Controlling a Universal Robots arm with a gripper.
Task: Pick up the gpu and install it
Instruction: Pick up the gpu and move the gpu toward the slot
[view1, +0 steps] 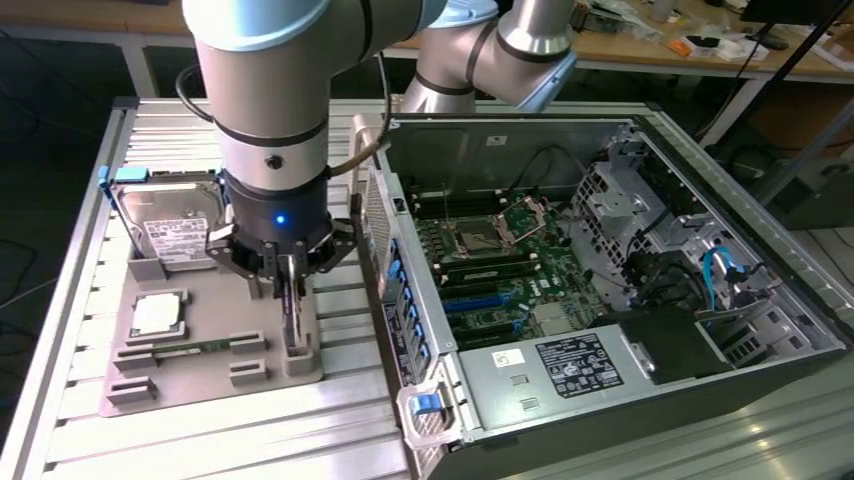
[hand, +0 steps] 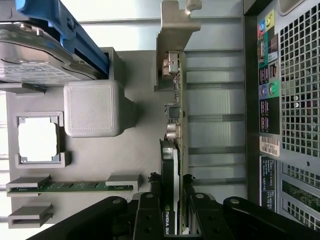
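Both jaws pinch the gpu (hand: 172, 114), upright on edge along the grey holder's (view1: 200, 385) edge beside the computer case (view1: 601, 130), its long axis running between them.

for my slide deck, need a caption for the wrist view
Gripper closed on the gpu standing on edge in the grey tray, beside the computer case

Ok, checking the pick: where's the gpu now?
The gpu stands on edge in the grey tray, at its edge nearest the computer case, on the exterior view's left, clamped by the gripper.
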